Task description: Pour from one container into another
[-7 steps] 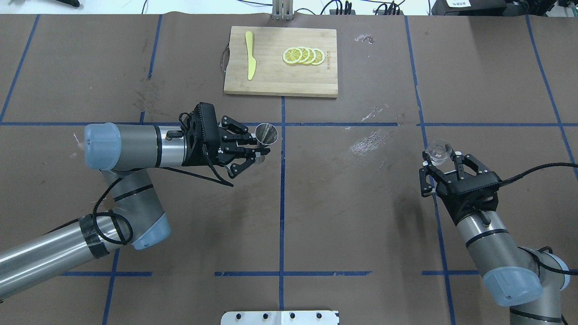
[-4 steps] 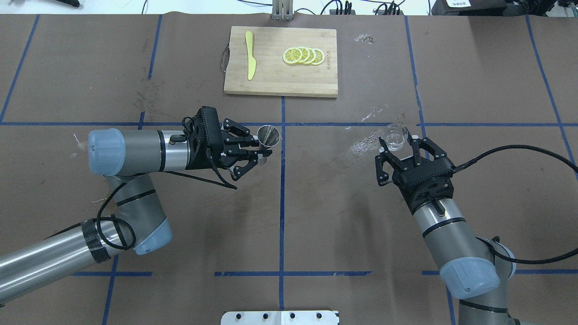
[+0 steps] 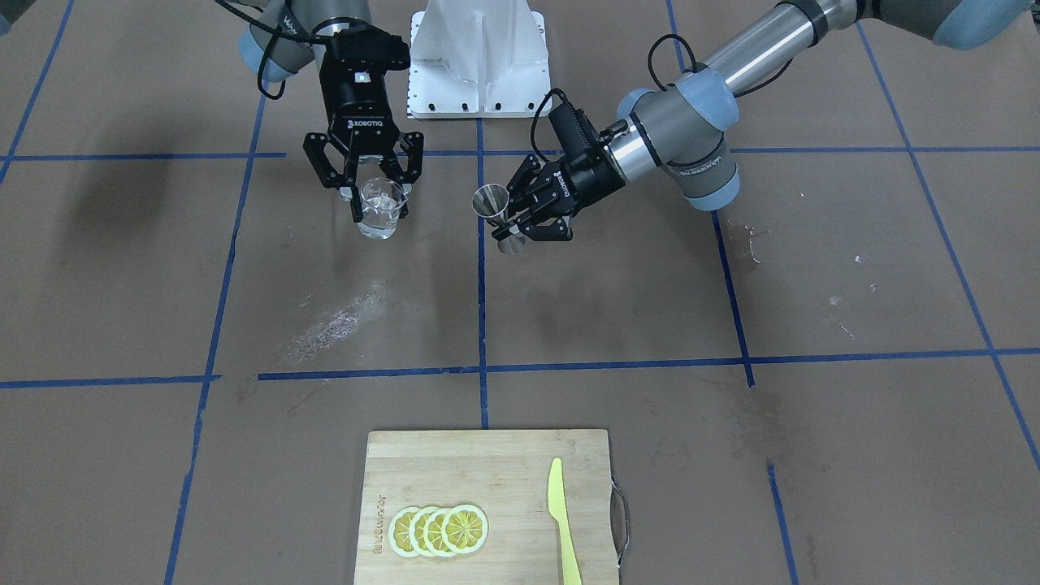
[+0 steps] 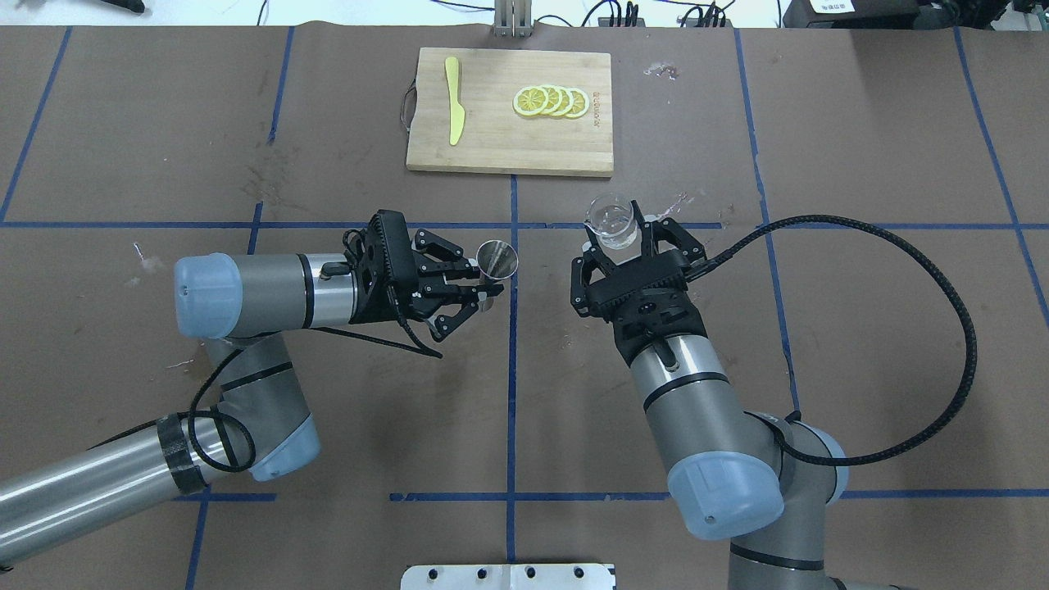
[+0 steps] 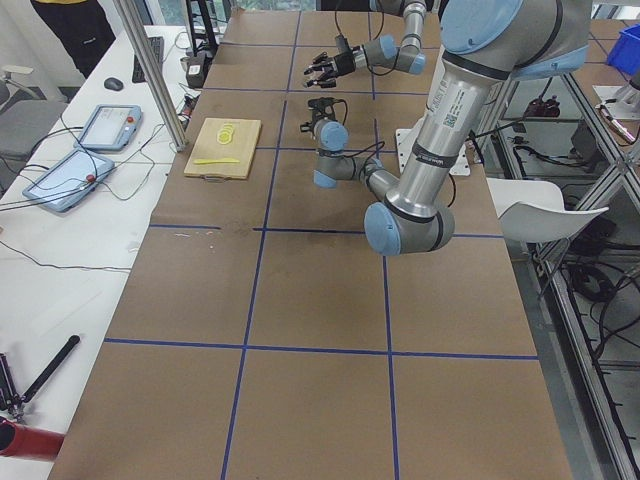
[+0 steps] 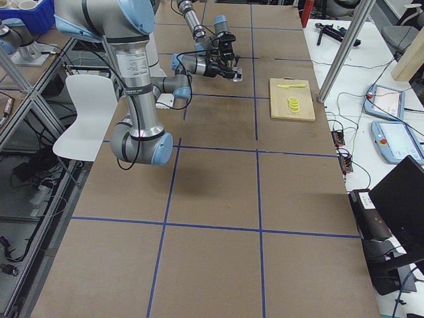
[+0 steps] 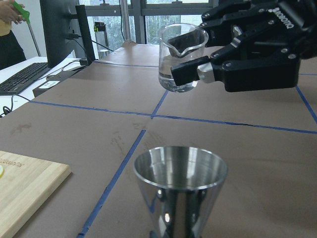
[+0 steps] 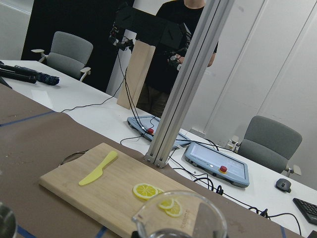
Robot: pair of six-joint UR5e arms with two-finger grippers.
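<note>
Left pincer (image 4: 479, 288): closed on the narrow waist of the jigger (image 4: 497, 260). It holds the jigger clear of the bench (image 4: 819, 344), just left of the centre blue line.
Jigger attitude: upright, with the open mouth facing up. The left wrist view shows no liquid in the upper cone.
Right pincer (image 4: 619, 239): closed on the glass cup (image 4: 610, 220), with one finger on each side of the wall. The cup is also held off the bench.
Cup attitude: upright and not tilted. The left wrist view shows what appears to be a shallow layer of clear liquid in the base.
Relative position: the cup is to the right of the jigger, near it but apart. It is not over the jigger mouth. In the left wrist view the cup sits higher than the jigger rim.
Completed: both vessels are gripped and lifted.
Remaining (judgement): place the cup lip over the jigger mouth, tilt the cup, and empty it into the cone. No pouring is visible yet.
Progress (judgement): approach phase, before the transfer.
Far edge: the cutting board (image 4: 508, 147) carries lemon slices (image 4: 551, 101) and a yellow knife (image 4: 454, 98). These are well apart from both pincers.
</note>
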